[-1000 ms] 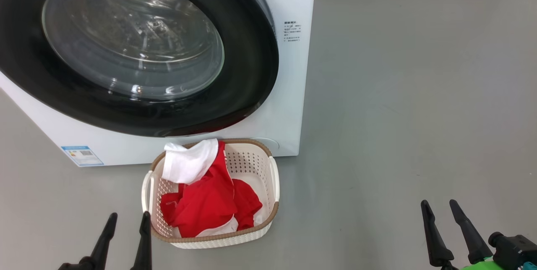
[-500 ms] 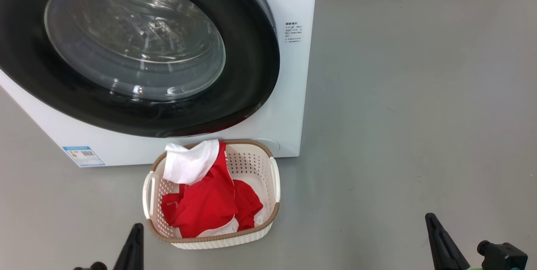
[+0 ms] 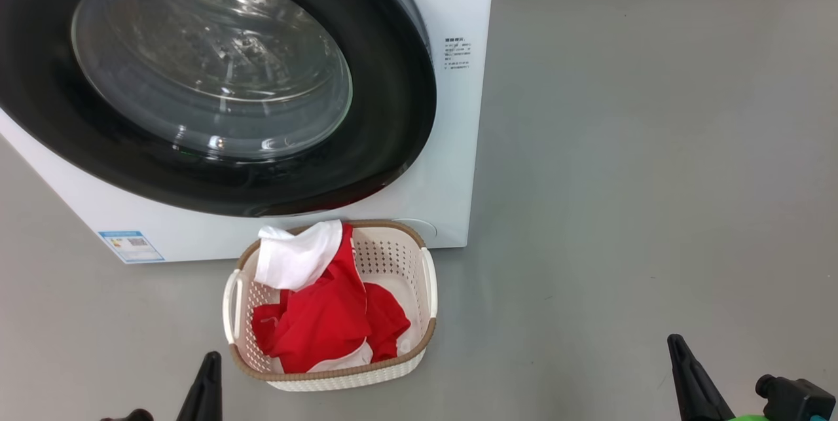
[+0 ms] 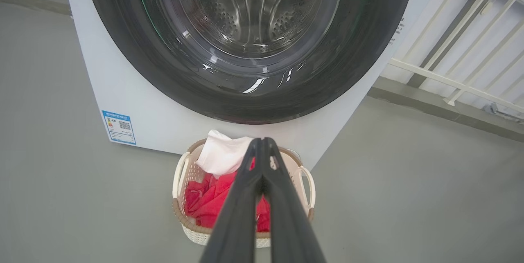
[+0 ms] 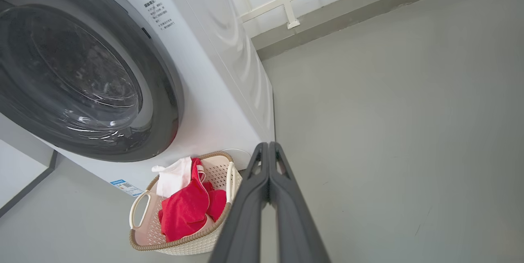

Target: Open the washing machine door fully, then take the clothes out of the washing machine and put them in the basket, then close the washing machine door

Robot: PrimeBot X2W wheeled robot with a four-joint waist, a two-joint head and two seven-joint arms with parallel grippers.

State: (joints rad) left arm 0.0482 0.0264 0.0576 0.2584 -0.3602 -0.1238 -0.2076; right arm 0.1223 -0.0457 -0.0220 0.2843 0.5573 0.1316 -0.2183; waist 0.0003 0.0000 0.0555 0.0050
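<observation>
Washing machine [image 3: 452, 146]: white body fills the upper left of the head view and stands on the grey floor [image 3: 622, 179]. There is a small printed label [image 3: 457, 54] on its front near the right edge and a blue sticker [image 3: 129, 245] at its lower left corner.

Washing machine door [image 3: 209, 61]: lies flat against the front of the machine. No gap shows along its black rim in the head view or the right wrist view. The perforated drum is visible through the glass.

Basket [image 3: 393, 257]: lower centre of the head view, on the floor just in front of the machine and below the door's lower edge.

Clothes [image 3: 321, 316]: red garments lie inside the basket, towards its left side. A white panel is draped over the rear left rim.

Left end effector [image 3: 211, 361]: bottom edge of the head view, just left of the basket and apart from it. In the left wrist view [image 4: 260, 142] its fingers are clenched tip to tip, with nothing between them.

Right end effector [image 3: 674, 342]: lower right corner of the head view, well apart from the basket. In the right wrist view [image 5: 268, 146] its fingers are pressed together and grip nothing.

A white railing [image 4: 450, 83] runs behind the machine at the upper right of the left wrist view.
</observation>
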